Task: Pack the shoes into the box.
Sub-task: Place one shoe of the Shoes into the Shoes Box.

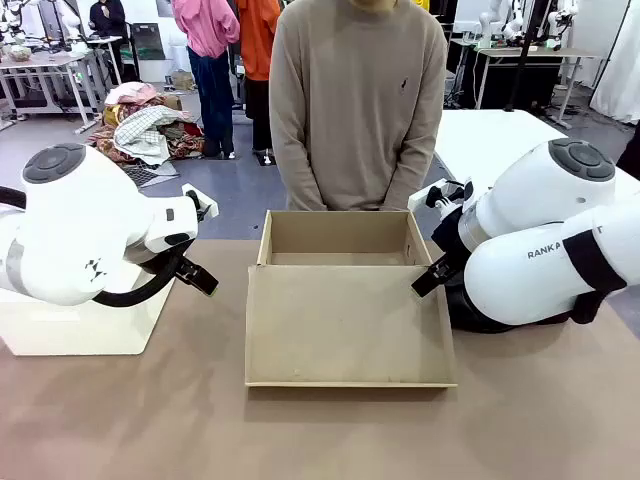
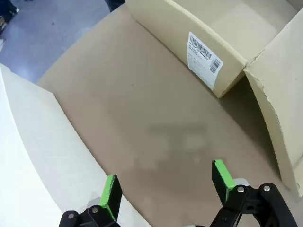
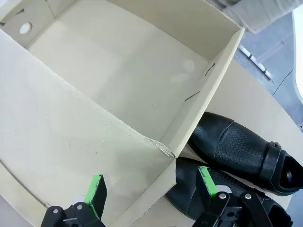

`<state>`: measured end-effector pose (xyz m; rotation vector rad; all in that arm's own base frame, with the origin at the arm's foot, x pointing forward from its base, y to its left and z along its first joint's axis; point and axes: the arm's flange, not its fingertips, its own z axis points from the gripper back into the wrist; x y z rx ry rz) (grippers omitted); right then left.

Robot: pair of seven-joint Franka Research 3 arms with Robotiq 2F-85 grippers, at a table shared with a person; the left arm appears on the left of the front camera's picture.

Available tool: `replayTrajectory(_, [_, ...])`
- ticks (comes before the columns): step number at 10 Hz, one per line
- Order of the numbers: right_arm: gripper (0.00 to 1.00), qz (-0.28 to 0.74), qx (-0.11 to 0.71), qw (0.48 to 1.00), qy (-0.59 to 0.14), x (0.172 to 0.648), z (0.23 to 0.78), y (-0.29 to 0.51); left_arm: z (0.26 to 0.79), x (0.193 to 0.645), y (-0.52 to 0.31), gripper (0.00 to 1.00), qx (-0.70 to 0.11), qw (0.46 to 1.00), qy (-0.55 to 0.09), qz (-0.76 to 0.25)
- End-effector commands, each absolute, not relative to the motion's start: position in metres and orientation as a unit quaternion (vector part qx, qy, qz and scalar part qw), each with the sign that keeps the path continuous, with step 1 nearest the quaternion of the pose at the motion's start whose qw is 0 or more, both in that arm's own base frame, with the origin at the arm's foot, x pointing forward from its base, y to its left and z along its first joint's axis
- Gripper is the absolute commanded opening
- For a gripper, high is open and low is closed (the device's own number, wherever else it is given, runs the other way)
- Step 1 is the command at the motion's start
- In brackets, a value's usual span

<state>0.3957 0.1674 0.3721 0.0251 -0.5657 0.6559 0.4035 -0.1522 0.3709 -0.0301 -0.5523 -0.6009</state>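
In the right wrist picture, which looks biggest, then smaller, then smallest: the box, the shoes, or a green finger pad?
1. The box, biggest by far.
2. The shoes, partly hidden.
3. The green pad, smallest, even though it's nearest the camera.

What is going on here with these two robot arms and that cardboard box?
Nothing is packed yet. The cardboard box sits open and empty mid-table, its lid folded flat toward the robot. The pair of black shoes lies on the table just outside the box, close to the right gripper. That one and the left gripper are both open and hold nothing, one at each side of the box. A person stands at the far side.
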Motion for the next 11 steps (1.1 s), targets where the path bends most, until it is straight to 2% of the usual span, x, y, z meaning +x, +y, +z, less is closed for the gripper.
replayTrajectory(1, [1.00,0.318,0.012,0.908,-0.274,0.3957,0.3721,0.1675,0.3709,0.4035,-0.1523,1.00,-0.015,0.918,-0.269,-0.292])
replayTrajectory(11, [1.00,0.318,0.012,0.908,-0.274,0.3957,0.3721,0.1675,0.3709,0.4035,-0.1523,1.00,-0.015,0.918,-0.269,-0.292])
